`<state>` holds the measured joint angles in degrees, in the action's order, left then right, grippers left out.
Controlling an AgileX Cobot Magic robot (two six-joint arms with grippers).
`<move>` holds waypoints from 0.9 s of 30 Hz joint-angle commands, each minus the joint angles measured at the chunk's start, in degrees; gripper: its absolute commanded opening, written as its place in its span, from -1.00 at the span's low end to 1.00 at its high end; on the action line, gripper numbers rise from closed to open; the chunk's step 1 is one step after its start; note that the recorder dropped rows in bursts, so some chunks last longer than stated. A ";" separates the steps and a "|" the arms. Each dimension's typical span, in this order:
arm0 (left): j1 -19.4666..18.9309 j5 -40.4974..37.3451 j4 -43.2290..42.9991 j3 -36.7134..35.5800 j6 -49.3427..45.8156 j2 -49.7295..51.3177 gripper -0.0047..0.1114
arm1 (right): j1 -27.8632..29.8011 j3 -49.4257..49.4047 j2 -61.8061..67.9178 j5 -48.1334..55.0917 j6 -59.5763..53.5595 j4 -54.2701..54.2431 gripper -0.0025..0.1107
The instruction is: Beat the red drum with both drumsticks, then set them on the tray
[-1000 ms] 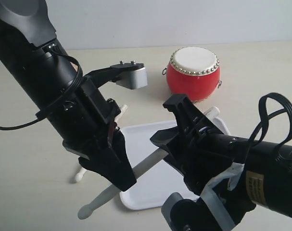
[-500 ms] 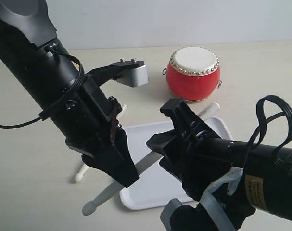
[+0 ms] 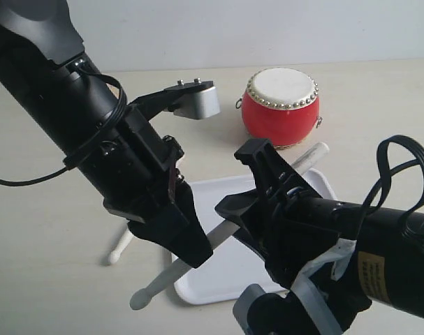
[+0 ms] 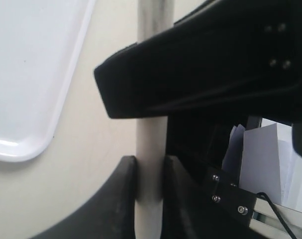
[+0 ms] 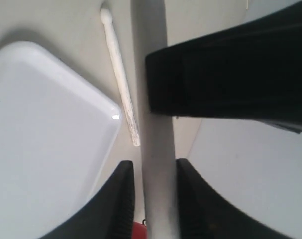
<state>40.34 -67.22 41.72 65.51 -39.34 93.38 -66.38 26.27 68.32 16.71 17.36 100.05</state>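
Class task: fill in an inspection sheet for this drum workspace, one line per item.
Surface: pale beige table.
Job's things: red drum upright beyond the tray; held drumstick crosses the tray; loose drumstick lies on the table beside it.
Clutter: nothing seen.
Grippers: left pincer clamps the held drumstick; right pincer straddles the same stick, grip unclear.
Cables: black cable trails off the left arm; black loop on the right arm.
Surroundings: plain pale wall behind.

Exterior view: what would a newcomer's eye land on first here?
In the foreground, the left gripper clamps one drumstick that slants across the white tray, and the right gripper has its jaws either side of the same stick. Behind them the red drum sits on the table, and the other drumstick lies on the table left of the tray.
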 commanded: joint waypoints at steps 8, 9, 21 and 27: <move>0.31 6.06 3.63 -0.03 -0.85 -0.68 -0.92 | -0.24 -0.05 -0.23 -0.29 0.80 -0.11 -0.96; 0.31 6.33 3.67 -0.03 -0.85 -0.68 -0.92 | -0.24 -0.05 -0.23 -0.29 0.80 -0.11 -0.96; 0.31 8.96 3.77 0.09 -1.33 -0.98 0.35 | -0.24 -0.05 -0.23 1.34 1.02 -0.11 -0.96; 0.13 9.55 -1.21 4.74 -2.47 -4.68 0.38 | -0.24 -0.05 -0.23 7.64 11.67 -0.11 -0.96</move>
<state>40.34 -58.43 42.27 67.78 -41.14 91.34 -66.59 26.27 68.32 20.65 23.00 99.82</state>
